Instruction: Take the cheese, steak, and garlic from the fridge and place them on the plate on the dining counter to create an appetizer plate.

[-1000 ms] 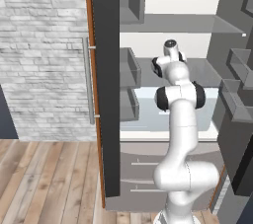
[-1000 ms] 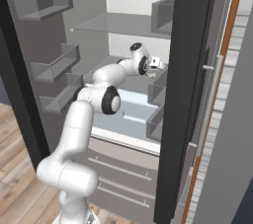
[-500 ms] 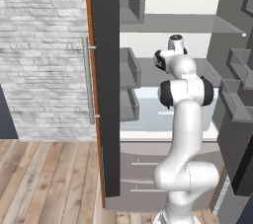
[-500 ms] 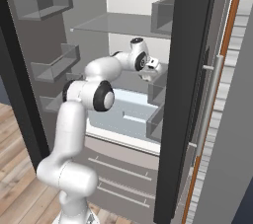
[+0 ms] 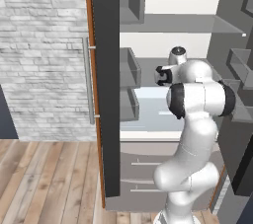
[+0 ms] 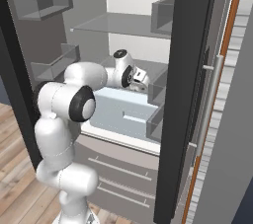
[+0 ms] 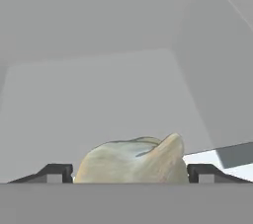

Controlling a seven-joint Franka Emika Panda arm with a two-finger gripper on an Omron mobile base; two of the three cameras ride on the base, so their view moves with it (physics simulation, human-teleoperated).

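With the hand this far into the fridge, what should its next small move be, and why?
Probably keep hold of the garlic and carry it out of the fridge: in the hand view the pale bulb sits between the two fingertips, one on each side, off the fridge shelf, already gripped.

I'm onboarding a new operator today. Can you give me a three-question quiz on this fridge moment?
1. True or false: the end effector is shut tight on nothing.
2. What sits between the fingertips in the hand view? A) a yellow wedge B) the garlic C) a dark red lump
3. Fill in: the arm reaches into the open ____.

Key: 1 false, its jaws stand wide, one on each side of the pale bulb; 2 B; 3 fridge.
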